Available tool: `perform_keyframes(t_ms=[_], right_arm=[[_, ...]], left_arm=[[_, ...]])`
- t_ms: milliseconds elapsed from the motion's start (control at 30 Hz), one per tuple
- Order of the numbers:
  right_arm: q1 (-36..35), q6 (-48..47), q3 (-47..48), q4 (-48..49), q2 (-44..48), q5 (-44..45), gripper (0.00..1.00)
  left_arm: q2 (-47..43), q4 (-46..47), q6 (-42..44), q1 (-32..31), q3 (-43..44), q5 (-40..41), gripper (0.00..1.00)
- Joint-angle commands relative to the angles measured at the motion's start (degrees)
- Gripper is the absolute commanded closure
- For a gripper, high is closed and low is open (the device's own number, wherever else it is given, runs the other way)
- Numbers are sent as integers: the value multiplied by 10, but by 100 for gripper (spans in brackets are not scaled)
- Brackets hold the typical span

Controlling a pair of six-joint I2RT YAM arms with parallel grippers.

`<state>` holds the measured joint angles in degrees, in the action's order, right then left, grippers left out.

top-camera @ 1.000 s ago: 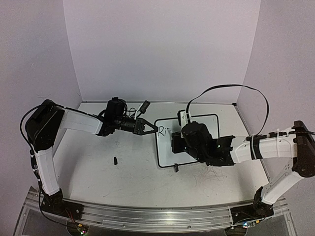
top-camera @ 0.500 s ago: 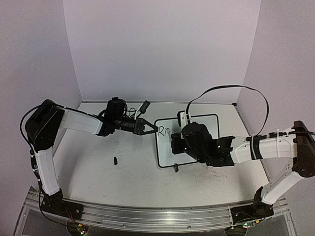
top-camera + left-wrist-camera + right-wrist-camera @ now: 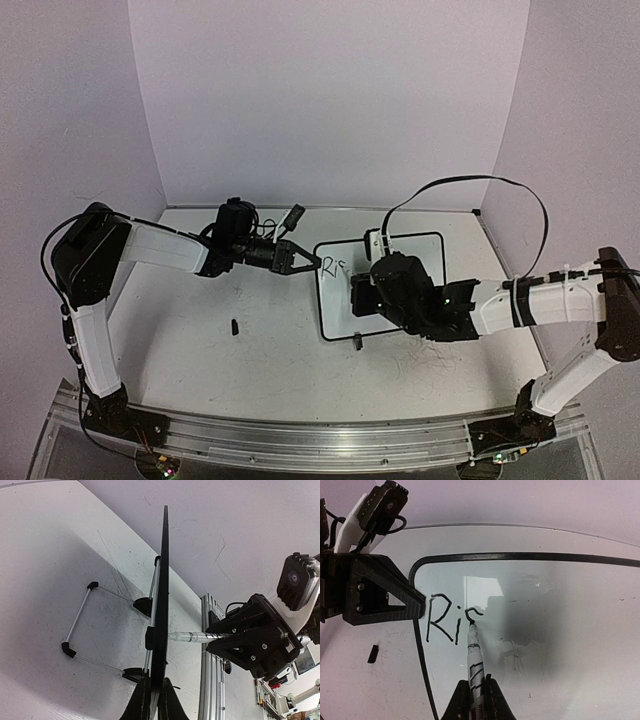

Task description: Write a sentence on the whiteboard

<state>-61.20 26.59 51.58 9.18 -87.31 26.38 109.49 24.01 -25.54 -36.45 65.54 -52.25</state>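
The whiteboard [image 3: 430,250] stands tilted at mid-table, black-framed, and shows edge-on in the left wrist view [image 3: 163,570]. My left gripper [image 3: 308,261] is shut on its left edge, the frame pinched between the fingers [image 3: 156,700]. My right gripper [image 3: 476,700] is shut on a white marker [image 3: 474,650], whose tip touches the board face [image 3: 560,610]. The sentence [image 3: 451,622] reads "Ri" plus a curved top stroke of a third letter at the tip. From above the writing [image 3: 332,267] sits at the board's upper left. The marker [image 3: 192,637] meets the board from the right.
A small black marker cap [image 3: 234,326] lies on the table left of the board, also visible in the right wrist view [image 3: 371,653]. The board's wire stand [image 3: 80,622] props it from behind. Grey smudges [image 3: 520,645] mark the board's middle. A metal rail [image 3: 210,680] runs along the near edge.
The right arm has shifted slightly right and toward the near edge, and the marker has drawn the start of a third letter after "Ri". The left arm has held still on the board.
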Motion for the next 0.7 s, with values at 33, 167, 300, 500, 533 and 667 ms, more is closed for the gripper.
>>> perform_keyframes(t_ms=[33,167,300,500,533,667], right_arm=[[2,18,-17,-36,22,34,100],[2,23,-24,-41,28,33,100],[0,24,-26,-42,27,26,100],[-9,29,-23,-41,16,20,100],[-10,29,-22,-40,15,19,100],[-14,28,-16,-36,6,17,100]], left_arm=[[-4,13,-14,-5,0,-16,100],[-4,14,-14,-5,0,-16,100],[-5,14,-14,-5,0,-16,100],[-5,13,-14,-5,0,-16,100],[-5,14,-14,-5,0,-16,100],[-5,14,-14,-4,0,-16,100]])
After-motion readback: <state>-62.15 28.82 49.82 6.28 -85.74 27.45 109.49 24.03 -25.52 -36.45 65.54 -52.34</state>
